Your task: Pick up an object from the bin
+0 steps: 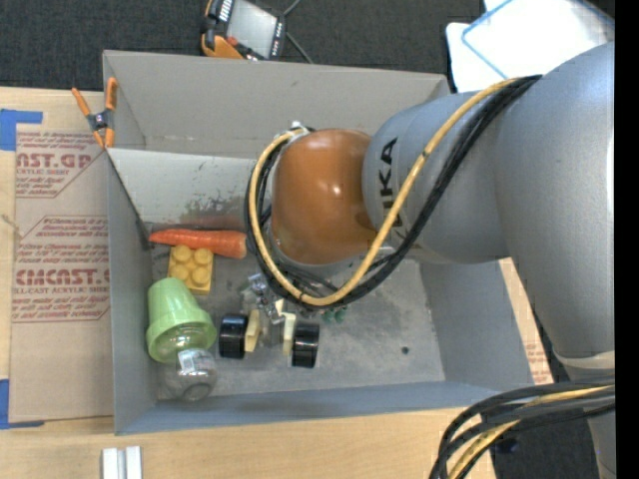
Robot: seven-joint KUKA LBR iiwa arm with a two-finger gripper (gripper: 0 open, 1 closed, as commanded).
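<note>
**Risk of shutting on bare floor**

Hangs low inside the grey metal bin (399, 337), near the middle of its front wall, with jaws spread wide, black pads (305, 344) well apart, pinching nothing. Stands over a bare patch of floor.

Leaves every candidate off toward the view's left. Nearest, just beside the left-hand pad: a light green plastic cup-shaped piece with a clear round end (178, 319), lying on its side. Further back: a yellow studded plastic block (192, 265) and, just behind it, an orange carrot-shaped toy (198, 239) at the foot of the sloped wall.

Seems likely to come up with nothing if shut here, with no thing in the gap. Could also nudge the green piece with the outer face of the near pad and roll it into the corner, harder to reach. Might scrape the floor if driven lower. Calls for a shift leftward before closing.
</note>
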